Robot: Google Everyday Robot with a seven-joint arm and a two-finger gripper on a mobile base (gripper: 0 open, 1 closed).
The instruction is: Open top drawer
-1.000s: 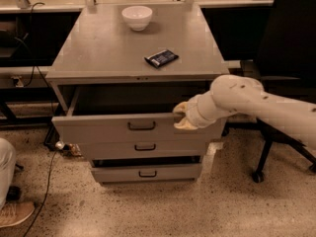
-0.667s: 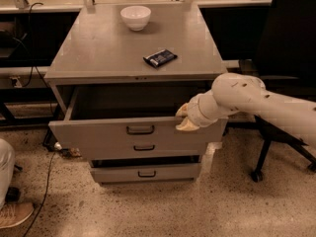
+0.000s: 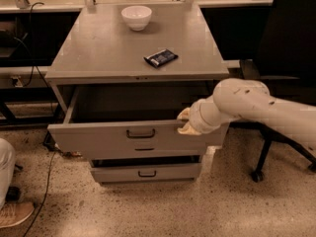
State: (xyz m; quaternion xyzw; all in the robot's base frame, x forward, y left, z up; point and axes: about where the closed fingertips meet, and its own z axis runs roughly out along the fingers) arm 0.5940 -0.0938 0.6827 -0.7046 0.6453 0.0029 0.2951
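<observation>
1. At the cabinet's (image 3: 98, 53) front, the top drawer (image 3: 98, 137) was seen drawn well out. Its dark cavity was exposed under the cabinet top, and its front stood clear of the frame.
2. The drawer's left front corner was seen to reach past the cabinet's left edge, while its right end was partly covered by the arm.
3. The handle (image 3: 140, 133) at mid-front was left untouched.
4. The gripper (image 3: 185, 122) was set against the top rim of the drawer front, right of the handle and apart from it. Whether the rim was actually clamped could not be told.
5. The arm was brought in from the right, across the front of the chair (image 3: 286, 43).
6. The bottom drawer (image 3: 148, 172) was seen beneath, set back from the drawn-out front.
7. Bare speckled floor (image 3: 163, 211) was left ahead of the drawer front.
8. On the left, that room was bounded by a cable (image 3: 47, 186) trailing over the floor and a shoe (image 3: 15, 214) at the lower corner.
9. On the right, a chair caster (image 3: 256, 174) was found near the cabinet's side, below the arm.
10. On the cabinet top, a bowl (image 3: 136, 17) was placed near the back edge. A dark packet (image 3: 161, 58) lay nearer the front edge, short of it.
</observation>
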